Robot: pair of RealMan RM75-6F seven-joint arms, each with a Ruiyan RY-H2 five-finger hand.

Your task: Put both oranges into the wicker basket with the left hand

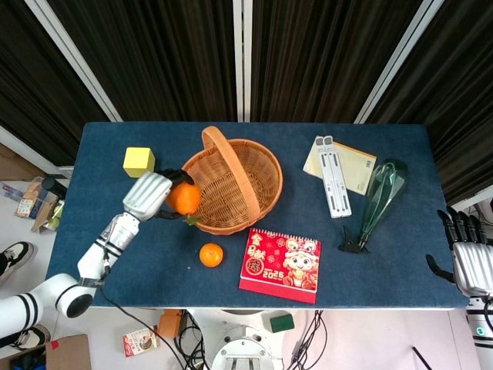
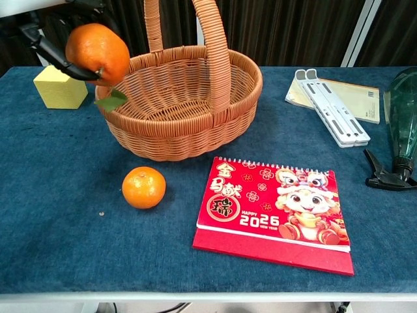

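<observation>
Your left hand (image 1: pixel 148 196) grips the leafy orange (image 1: pixel 184 198) in the air at the wicker basket's (image 1: pixel 231 187) left rim, the second orange (image 1: pixel 211 254) lies on the table (image 1: pixel 400 262), and your right hand (image 1: pixel 471 262) hangs spread, holding nothing.

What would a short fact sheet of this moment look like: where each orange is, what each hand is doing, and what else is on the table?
held orange: in the left hand, raised at the wicker basket rim, leaf attached
second orange: on the cloth in front of the basket
right hand: open, off the table's right edge
basket contents: none
other items: yellow cube, red calendar, spray bottle
</observation>
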